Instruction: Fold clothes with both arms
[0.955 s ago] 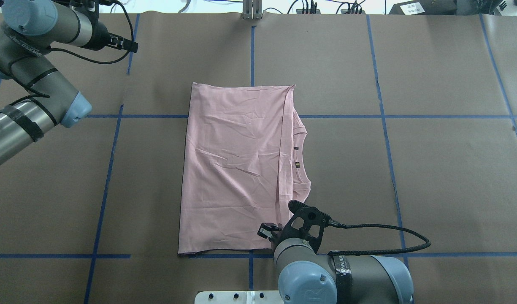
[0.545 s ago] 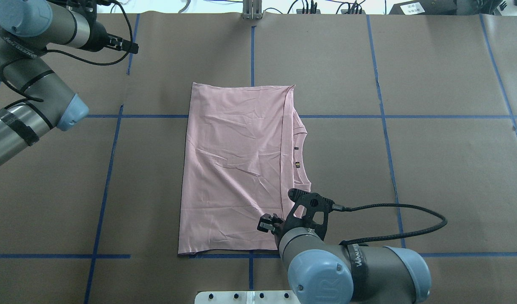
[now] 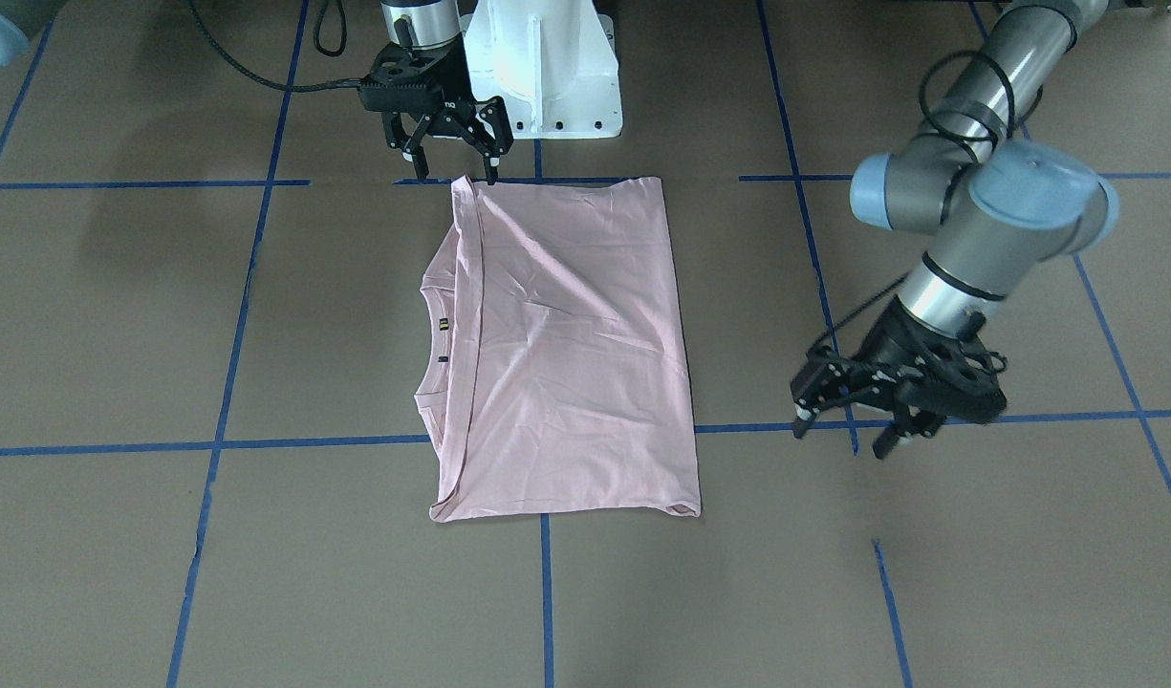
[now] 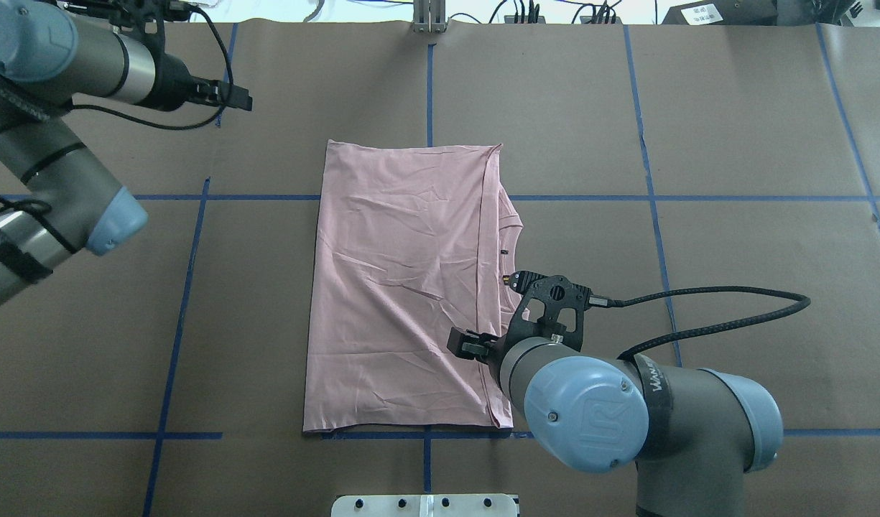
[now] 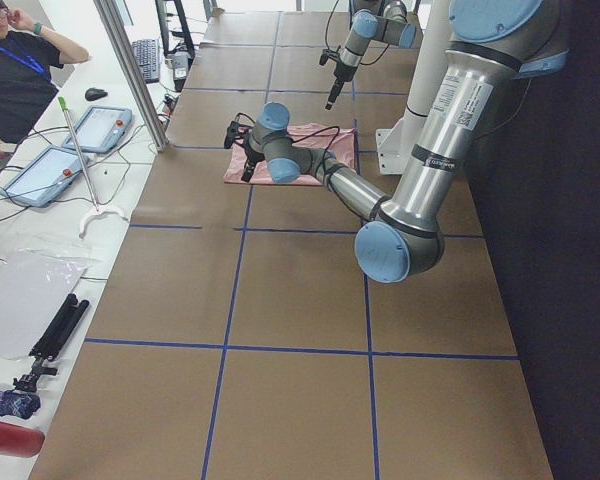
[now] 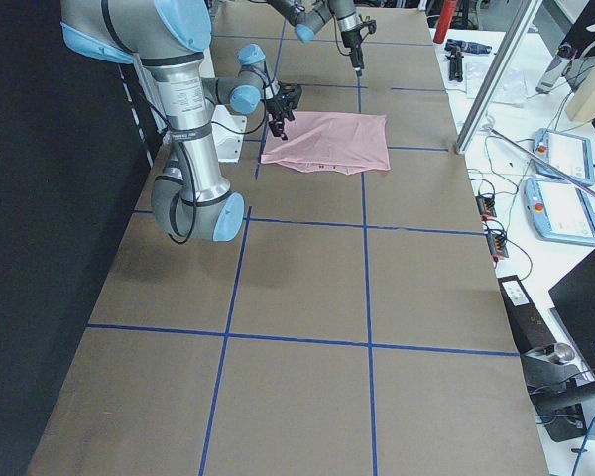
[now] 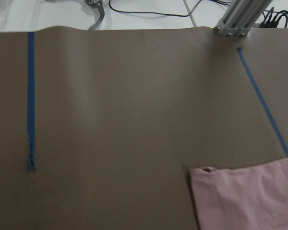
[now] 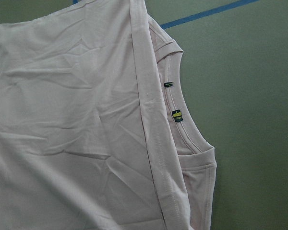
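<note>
A table (image 3: 929, 592) covered in brown paper and gridded with blue tape (image 3: 260, 445) is seen, with the white base (image 3: 547, 67) standing at the top centre of the front-facing frame. At the upper left of the left side view a person (image 5: 15, 75) is seen beside two pendants (image 5: 100, 127) and a metal post (image 5: 130, 70). In the overhead view the shirt's right edge is partly covered by the right arm (image 4: 626, 416). The shirt (image 3: 566, 354) lies flat in the middle of the table — folded to a tall rectangle, plain pink side up, marked with shallow wrinkles. A folded band runs down its left edge in the front-facing frame, and the ribbed collar (image 3: 432, 344) with two small labels (image 8: 177, 116) pokes out there. The right gripper (image 3: 454, 174) is held spread apart over the shirt's top left corner; contact cannot be judged. The left gripper (image 3: 841, 440) — jaws likewise apart, nothing grasped — hangs over bare paper at the right, well apart from the shirt.
</note>
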Robot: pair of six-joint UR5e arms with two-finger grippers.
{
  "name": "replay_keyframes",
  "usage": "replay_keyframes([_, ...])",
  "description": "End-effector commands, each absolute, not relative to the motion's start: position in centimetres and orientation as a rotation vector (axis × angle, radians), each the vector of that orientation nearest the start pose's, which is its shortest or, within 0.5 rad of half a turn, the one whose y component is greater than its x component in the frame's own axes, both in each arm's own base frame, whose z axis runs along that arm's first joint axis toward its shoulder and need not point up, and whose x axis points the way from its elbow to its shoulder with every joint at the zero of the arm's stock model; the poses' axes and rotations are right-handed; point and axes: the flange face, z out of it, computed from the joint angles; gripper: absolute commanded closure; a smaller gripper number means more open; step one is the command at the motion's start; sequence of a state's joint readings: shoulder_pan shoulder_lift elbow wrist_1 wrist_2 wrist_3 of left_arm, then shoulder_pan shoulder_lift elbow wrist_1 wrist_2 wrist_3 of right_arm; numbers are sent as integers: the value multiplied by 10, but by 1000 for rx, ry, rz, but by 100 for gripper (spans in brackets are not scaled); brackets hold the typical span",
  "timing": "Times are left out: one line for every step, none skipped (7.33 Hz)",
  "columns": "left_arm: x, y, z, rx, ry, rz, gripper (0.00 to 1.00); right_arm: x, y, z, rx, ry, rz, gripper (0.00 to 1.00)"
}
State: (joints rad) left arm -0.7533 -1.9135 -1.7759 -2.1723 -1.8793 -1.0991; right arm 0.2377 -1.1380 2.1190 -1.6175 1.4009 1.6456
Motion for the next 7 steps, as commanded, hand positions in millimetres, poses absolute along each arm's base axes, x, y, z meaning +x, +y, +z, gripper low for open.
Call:
replay_keyframes([406,-346,265,274,1120,-149,0,-480,-275,205,243,-945,372,0])
replay_keyframes([439,-300,264,209,1081,-185,0,-480,-275,206,245,-943,373,0])
replay_keyframes([462,-270,270,179,1069,-209,1,-480,-275,205,245,-945,377,0])
replay_keyframes([478,-256,280,138,1051,-229,17,-481,-274,205,245,-943,377,0])
replay_keyframes([497,-243,295,101,1026,-230,25,-482,-274,205,243,-944,379,0])
replay_keyframes([508,-240,302,102,1010,-227,25,-482,-274,205,242,-944,380,0])
replay_keyframes([510,-236,307,98,1001,-219,25,-482,-274,205,241,-944,382,0])
